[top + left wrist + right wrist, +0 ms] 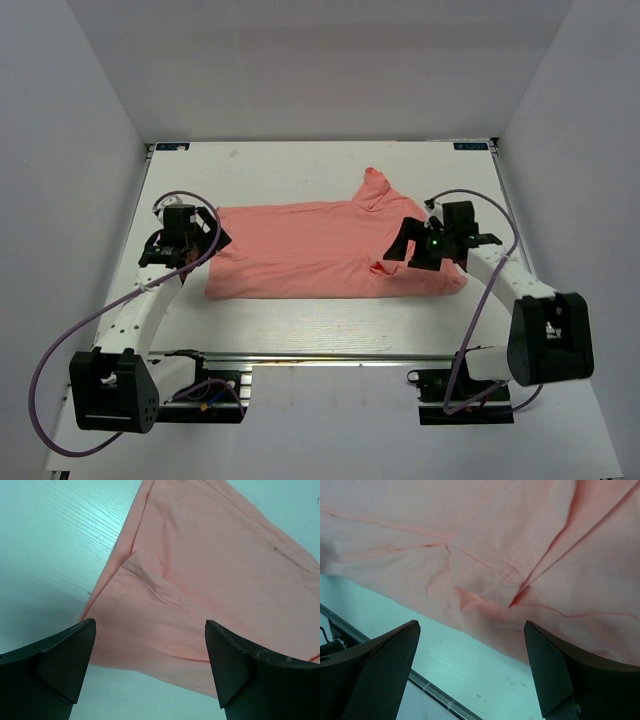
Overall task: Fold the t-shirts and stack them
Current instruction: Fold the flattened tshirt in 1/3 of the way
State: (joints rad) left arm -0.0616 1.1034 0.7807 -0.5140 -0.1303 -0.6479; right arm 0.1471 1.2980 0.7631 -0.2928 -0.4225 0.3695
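Note:
One salmon-pink t-shirt (310, 245) lies flat and partly folded across the middle of the white table, a sleeve (376, 188) sticking out toward the back. My left gripper (213, 238) hovers at its left end, open, with nothing held. In the left wrist view the t-shirt's (200, 555) folded corner sits between and beyond the spread fingers (60, 660) of that gripper (150, 625). My right gripper (398, 248) hangs open over the shirt's right part. The right wrist view has hemmed folds of the shirt (470, 530) just ahead of this empty gripper (471, 625).
A metal rail (330, 355) runs along the table's near edge, also seen as the rail (435, 692) in the right wrist view. White walls enclose the table on three sides. Purple cables (60, 350) loop from both arms.

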